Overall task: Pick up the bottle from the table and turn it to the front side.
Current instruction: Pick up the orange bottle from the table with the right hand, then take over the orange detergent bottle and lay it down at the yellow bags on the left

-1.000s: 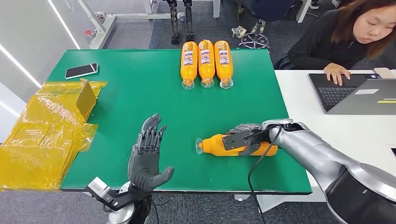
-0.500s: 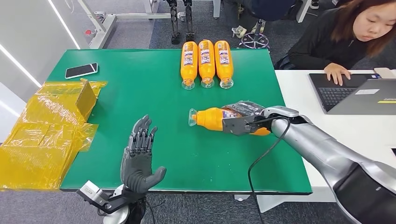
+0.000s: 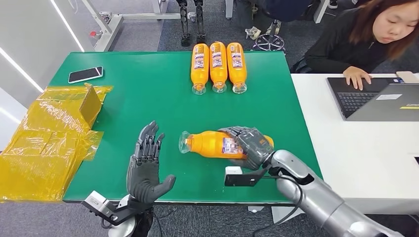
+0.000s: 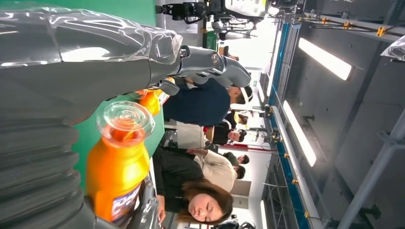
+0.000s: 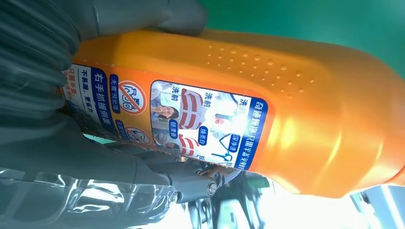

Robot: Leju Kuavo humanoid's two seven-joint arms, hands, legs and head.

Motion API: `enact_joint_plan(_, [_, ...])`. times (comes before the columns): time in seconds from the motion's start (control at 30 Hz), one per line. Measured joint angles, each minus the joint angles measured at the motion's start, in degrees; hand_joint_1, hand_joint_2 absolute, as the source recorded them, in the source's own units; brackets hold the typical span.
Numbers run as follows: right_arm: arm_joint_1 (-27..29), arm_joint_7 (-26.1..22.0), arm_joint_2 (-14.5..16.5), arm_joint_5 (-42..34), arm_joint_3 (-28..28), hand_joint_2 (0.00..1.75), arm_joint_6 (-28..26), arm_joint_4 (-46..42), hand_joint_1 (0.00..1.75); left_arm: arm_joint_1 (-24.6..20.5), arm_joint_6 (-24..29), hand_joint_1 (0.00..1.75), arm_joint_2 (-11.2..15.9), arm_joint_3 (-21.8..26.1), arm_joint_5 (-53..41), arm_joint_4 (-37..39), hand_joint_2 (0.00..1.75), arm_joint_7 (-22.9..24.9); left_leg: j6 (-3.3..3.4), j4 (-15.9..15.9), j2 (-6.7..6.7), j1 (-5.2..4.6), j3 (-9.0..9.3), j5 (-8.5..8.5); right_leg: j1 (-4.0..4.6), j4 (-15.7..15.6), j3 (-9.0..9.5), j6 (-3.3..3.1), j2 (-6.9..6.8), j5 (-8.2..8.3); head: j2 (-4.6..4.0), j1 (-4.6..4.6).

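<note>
An orange bottle [image 3: 212, 143] with a clear cap and a blue-and-white label is held lying sideways above the green table [image 3: 148, 98], cap pointing toward my left. My right hand [image 3: 248, 144] grips its thick end, fingers wrapped over the label. The right wrist view shows the bottle [image 5: 267, 114] close up, label side toward the camera, with my fingers [image 5: 143, 19] around it. My left hand [image 3: 146, 165] stands upright and open near the table's front edge, just left of the cap, holding nothing. In the left wrist view the bottle [image 4: 117, 162] points its cap at the camera.
Three more orange bottles [image 3: 217, 64] lie side by side at the table's far edge. A phone [image 3: 86, 74] lies far left, beside yellow plastic wrapping [image 3: 44, 143]. A person [image 3: 375, 34] sits at a white desk [image 3: 365, 143] with a laptop [image 3: 375, 98] on the right.
My right hand has carried the bottle off the table, toward my left and nearer to me, and the label has come into sight. The left hand moved slightly to the left.
</note>
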Motion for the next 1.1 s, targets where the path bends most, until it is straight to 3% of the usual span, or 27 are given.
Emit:
enact_joint_plan(0.27, [11.2,-1.6,3.7,6.1,-3.8,1.75,-8.4,-7.9,1.75,-0.9,0.2,0.0,-0.1,0.1,0.4,0.0,1.75,1.0,0.0,0.0,-0.02,0.0,0.01,0.01,0.01,0.0,0.0,-0.01,-0.02,-0.02,0.0,0.0])
enact_joint_plan(0.6, [22.8,2.8,6.3,13.9,-8.2,1.75,-9.1,-18.0,1.75,-3.2,-1.8,0.0,-0.5,0.2,0.9,0.9,1.75,1.6,0.01,0.0,-0.05,-0.01,-0.02,0.0,-0.02,0.0,-0.01,0.01,-0.07,-0.08,0.0,0.01])
enact_joint_plan(1.1, [28.0,1.6,8.7,14.6,-11.7,1.75,-8.6,-22.1,1.75,-4.8,-2.8,0.0,-0.9,0.2,2.1,1.5,1.75,0.8,0.01,0.0,-0.02,-0.01,-0.01,0.0,-0.02,0.0,-0.01,0.0,-0.04,-0.08,0.0,0.01])
